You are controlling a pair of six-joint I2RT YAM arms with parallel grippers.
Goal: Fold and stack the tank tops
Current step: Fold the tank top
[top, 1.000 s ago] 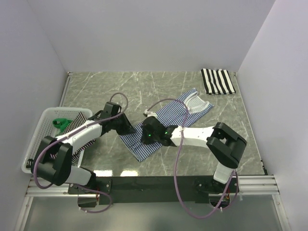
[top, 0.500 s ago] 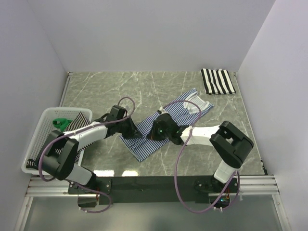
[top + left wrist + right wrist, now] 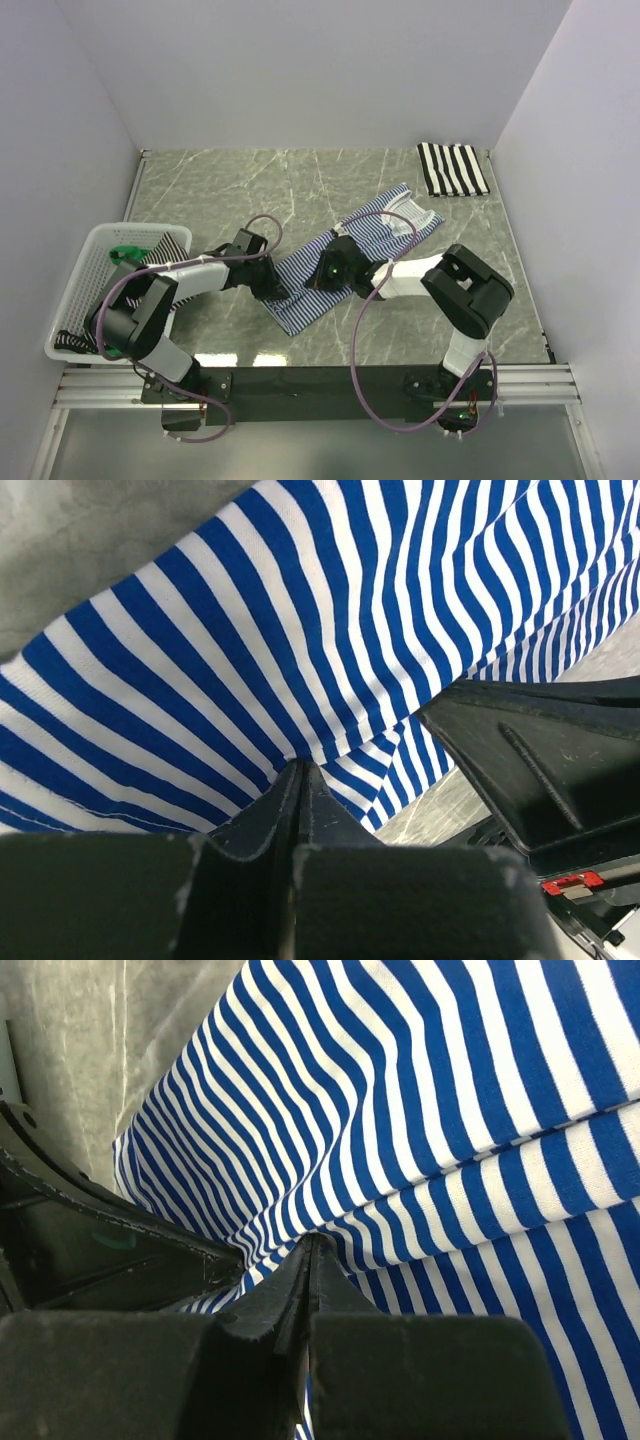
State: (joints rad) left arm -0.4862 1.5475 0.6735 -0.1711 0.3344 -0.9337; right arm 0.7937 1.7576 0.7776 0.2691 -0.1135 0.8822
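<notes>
On the counter (image 3: 230,190), centre stage, the blue-and-white striped tank top (image 3: 300,308) is pinched from two sides.
Far left, the white mesh basket (image 3: 72,290) holds striped cloth; the left pincer (image 3: 273,287) is clamped on the shirt's near-left edge, the right pincer (image 3: 320,277) is clenched on a fold just beside it, and away in the far right corner lies a folded black-and-white striped tank top (image 3: 452,168).

— What colours are the tops?
— The near top (image 3: 300,305) has thin blue and white stripes. The far top (image 3: 452,168) has fat black and white stripes.
— And your tools?
— My left tool (image 3: 300,778) and right tool (image 3: 308,1252) are black.
</notes>
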